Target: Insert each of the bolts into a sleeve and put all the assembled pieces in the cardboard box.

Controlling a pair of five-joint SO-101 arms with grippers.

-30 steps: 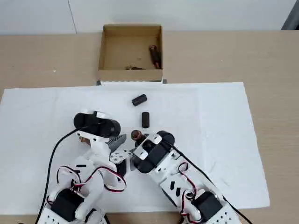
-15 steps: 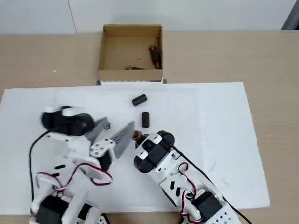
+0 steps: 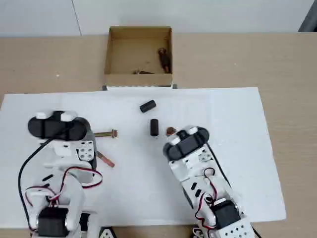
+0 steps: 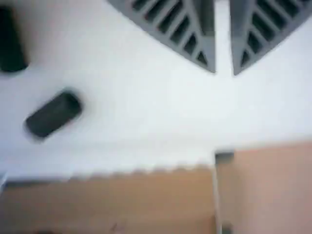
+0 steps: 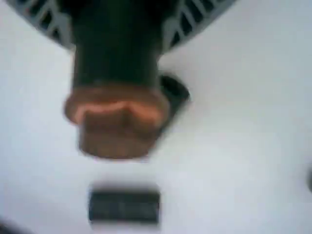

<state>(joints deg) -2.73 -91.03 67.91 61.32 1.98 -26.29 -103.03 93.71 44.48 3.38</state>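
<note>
Sleeve clamped between right fingers, bolt head protruding | left fingers parted over paper

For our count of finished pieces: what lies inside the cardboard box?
Inside the cardboard box, one dark sleeve with a bolt lies by the right wall. A second brownish piece sits at the near wall, which covers part of it.

The sleeve is black, the bolt brassy, the cardboard box brown, the paper white.

Fingers slightly apart above paper, near sleeve.
</note>
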